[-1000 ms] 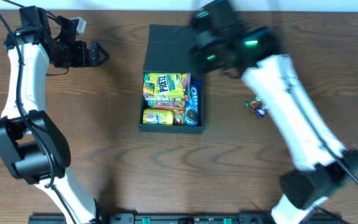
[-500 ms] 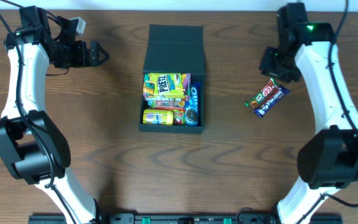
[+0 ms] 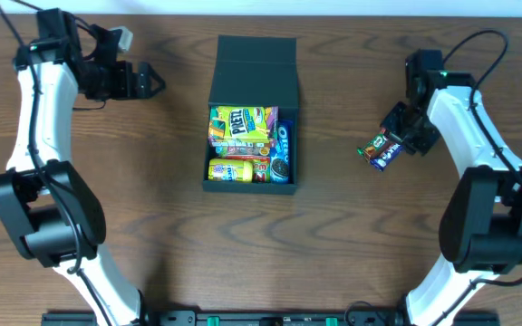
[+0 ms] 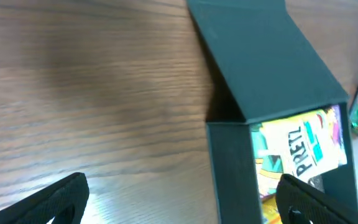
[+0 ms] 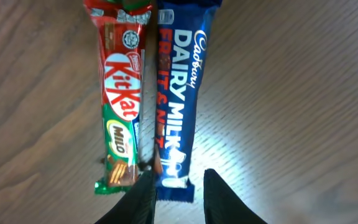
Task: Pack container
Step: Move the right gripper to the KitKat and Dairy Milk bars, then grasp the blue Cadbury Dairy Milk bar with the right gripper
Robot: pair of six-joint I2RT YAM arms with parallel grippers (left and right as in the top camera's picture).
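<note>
- The left tool [image 3: 155, 81], at the upper left of the overhead frame, is released: jaws wide apart, nothing between them, well apart from the box. It is best left parked there, out of the way.
- The container [image 3: 256, 62] sits at the centre of the worktop [image 3: 333, 254]. It is a dark, matte rectangular box, its flap lid folded back toward the top of the frame. Its well is already crowded with a yellow Pretz packet [image 3: 241, 125] and other bright snacks.
- At the right of the frame, the right tool [image 5: 178, 198] hangs over two bars lying side by side, a KitKat bar [image 5: 122, 93] and a Dairy Milk bar [image 5: 176, 81]. Its jaws stand narrowly apart around the Dairy Milk bar's near end, not yet clenched.
- To grasp well, I judge it should centre on one bar only. The bars lie close together, so a finger could catch the KitKat wrapper.
</note>
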